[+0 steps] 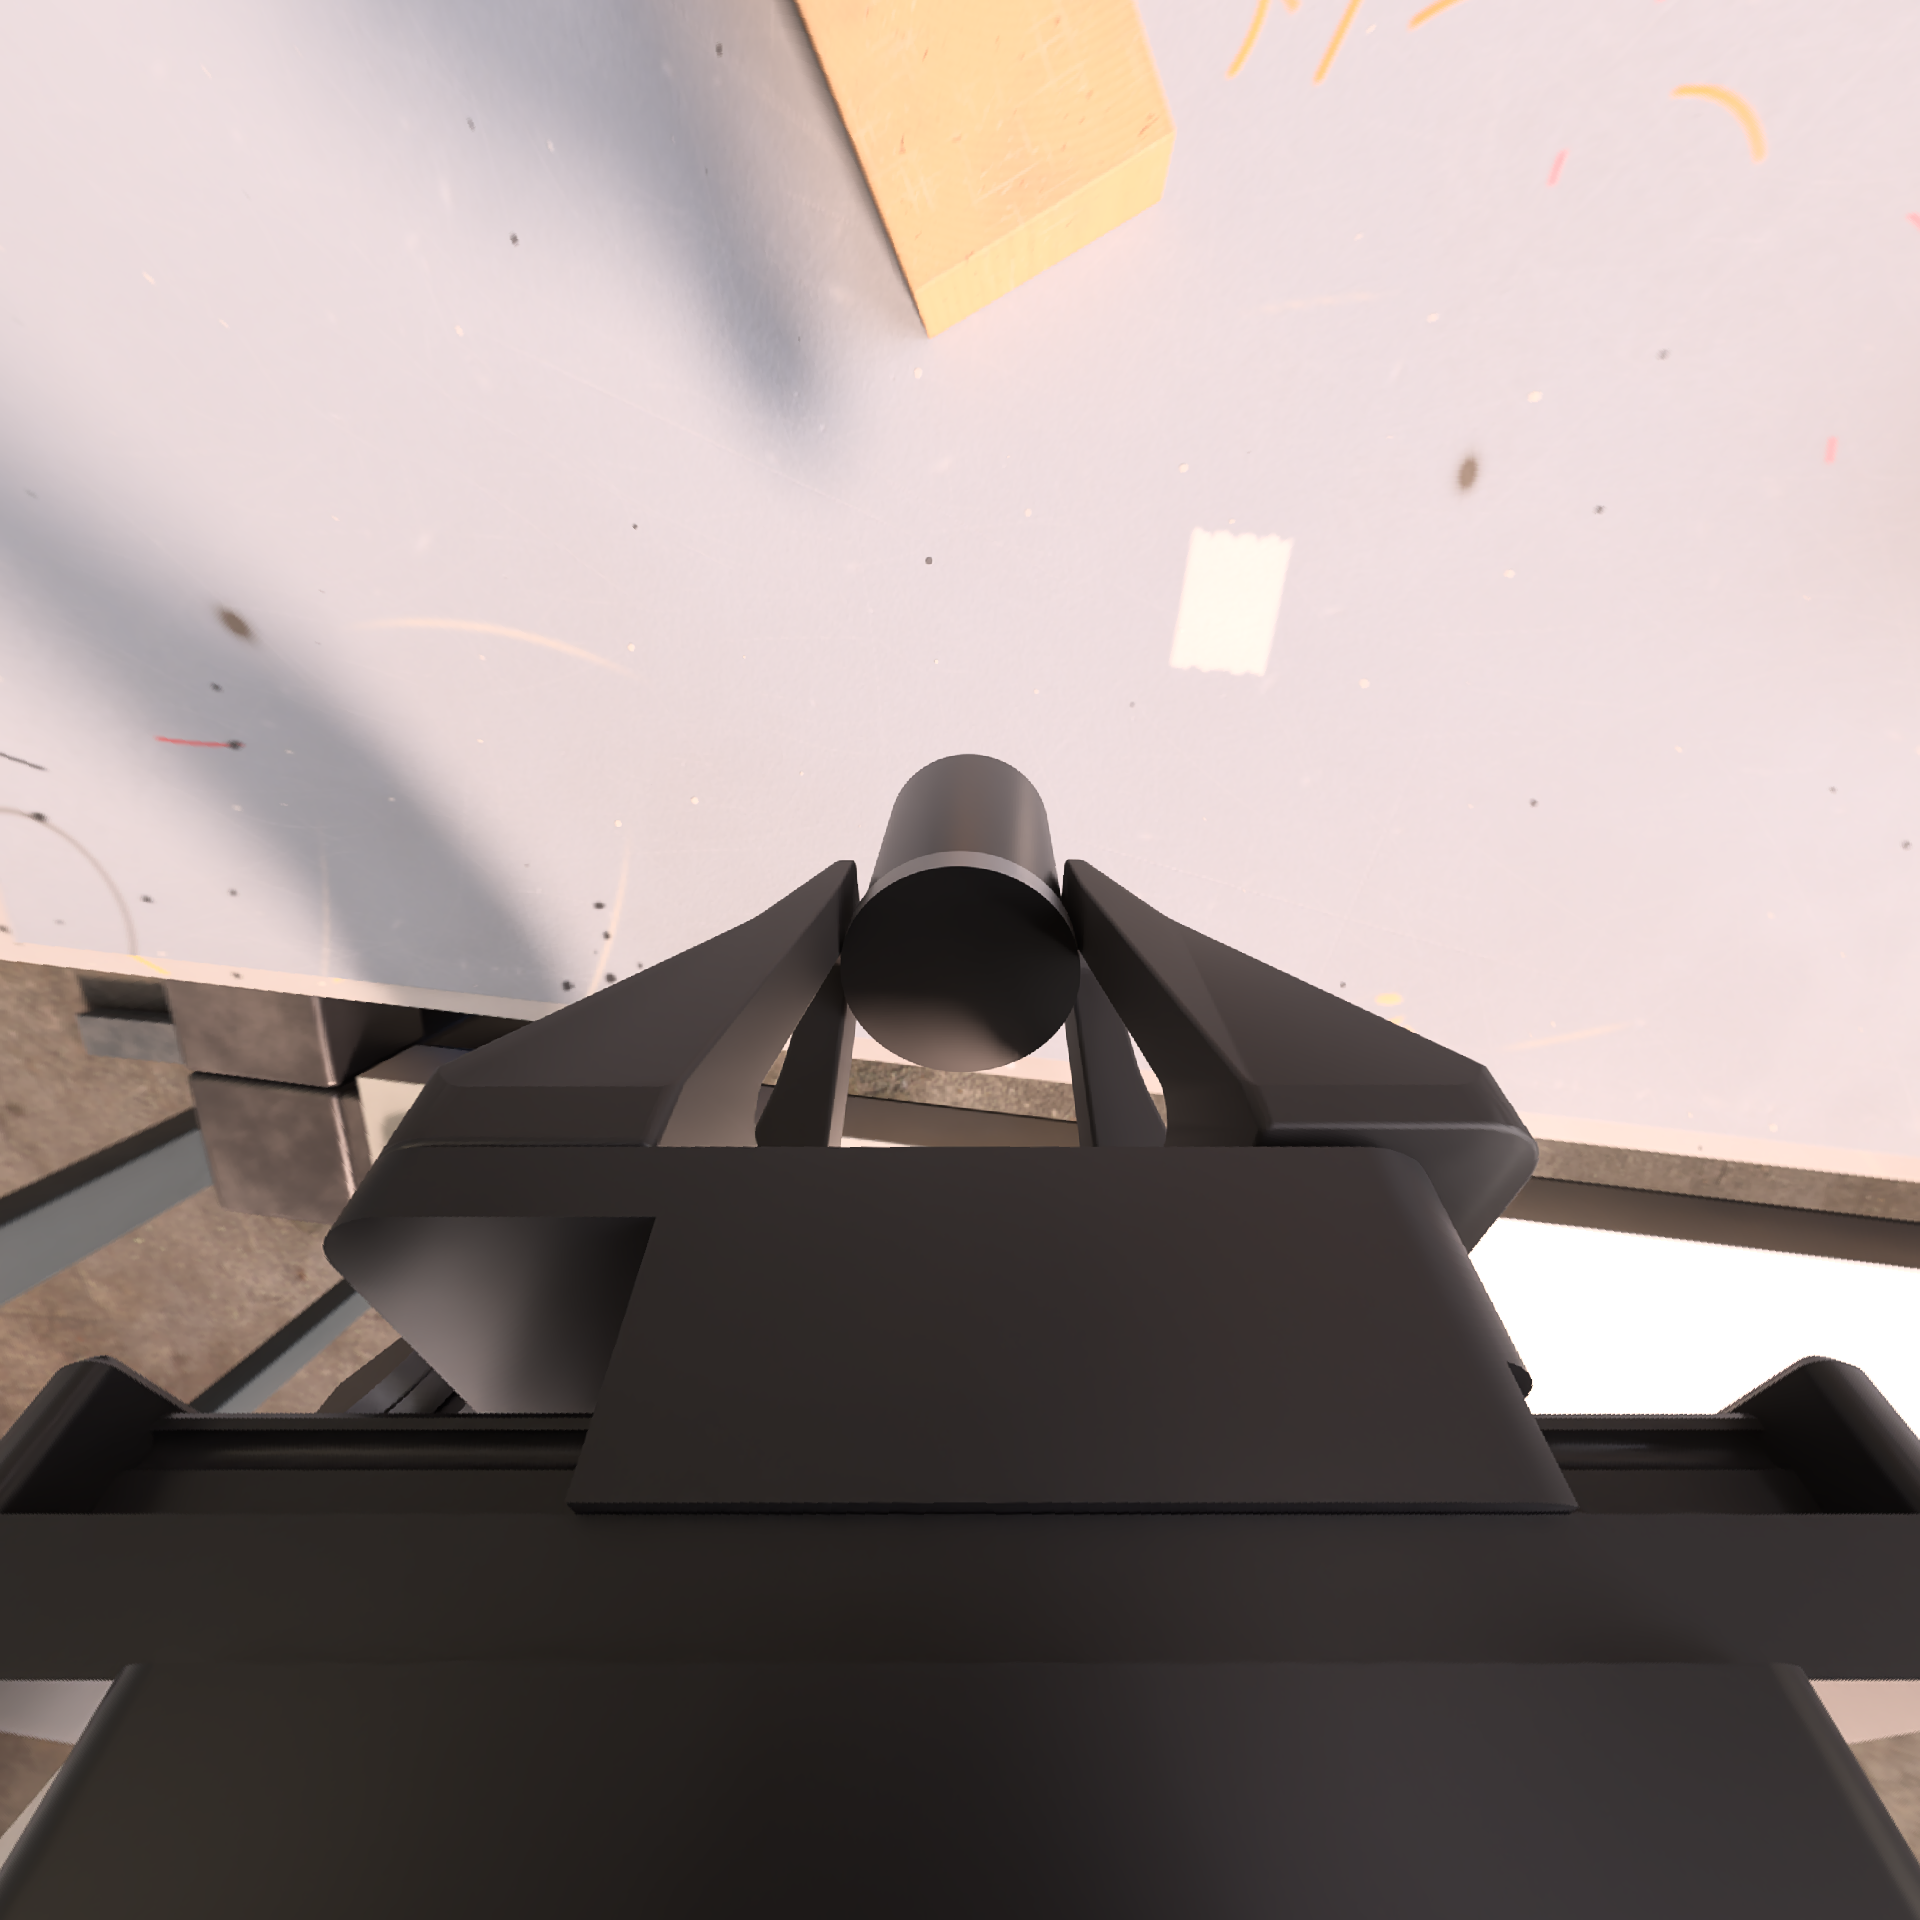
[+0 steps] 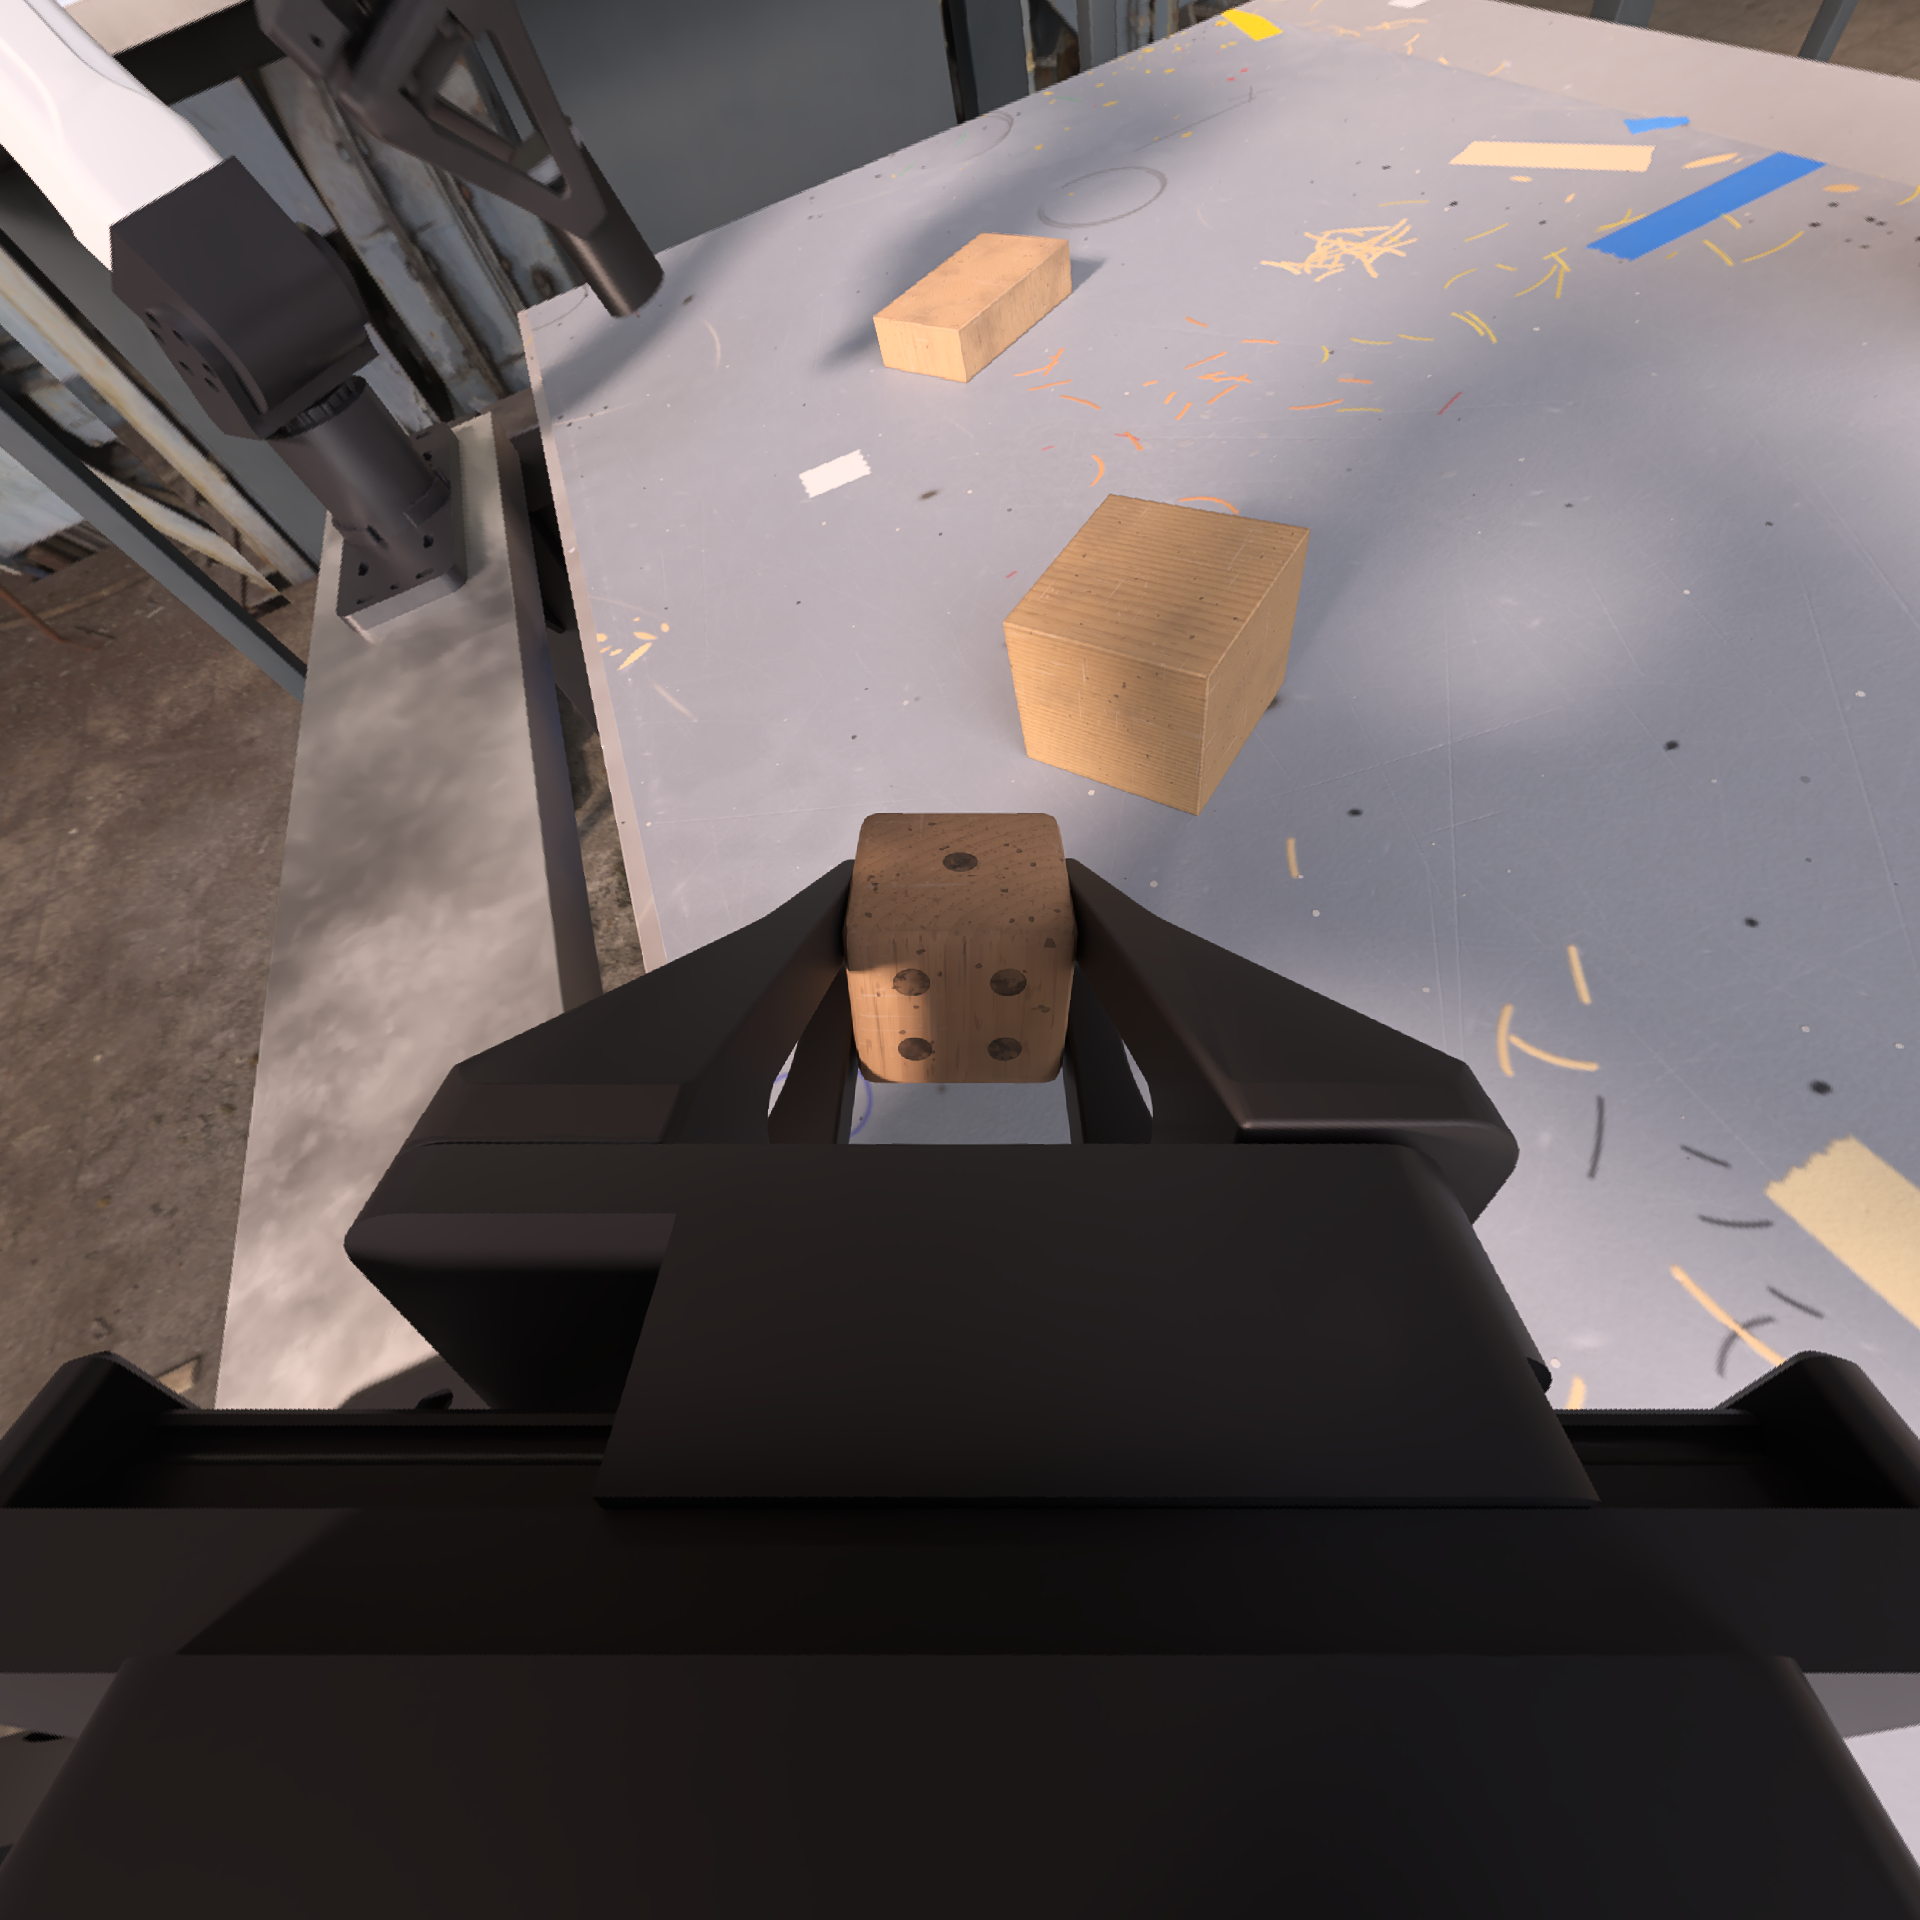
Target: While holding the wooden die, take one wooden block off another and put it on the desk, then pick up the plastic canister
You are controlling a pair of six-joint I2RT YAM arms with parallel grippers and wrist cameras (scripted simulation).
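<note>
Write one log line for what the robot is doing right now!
left end effector: shut on black canister, lifted | right end effector: shut on wooden die | flat block, cube block: apart on desk

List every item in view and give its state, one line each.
left gripper: shut on the black canister, raised.
right gripper: shut on the wooden die.
flat wooden block: lying on the desk.
cube wooden block: resting on the desk, unstacked.

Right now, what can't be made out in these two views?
- Left wrist view: flat wooden block cut off by the top edge.
- Left wrist view: black canister sides covered by the left end effector.
- Right wrist view: wooden die side faces covered by the right end effector.
</note>
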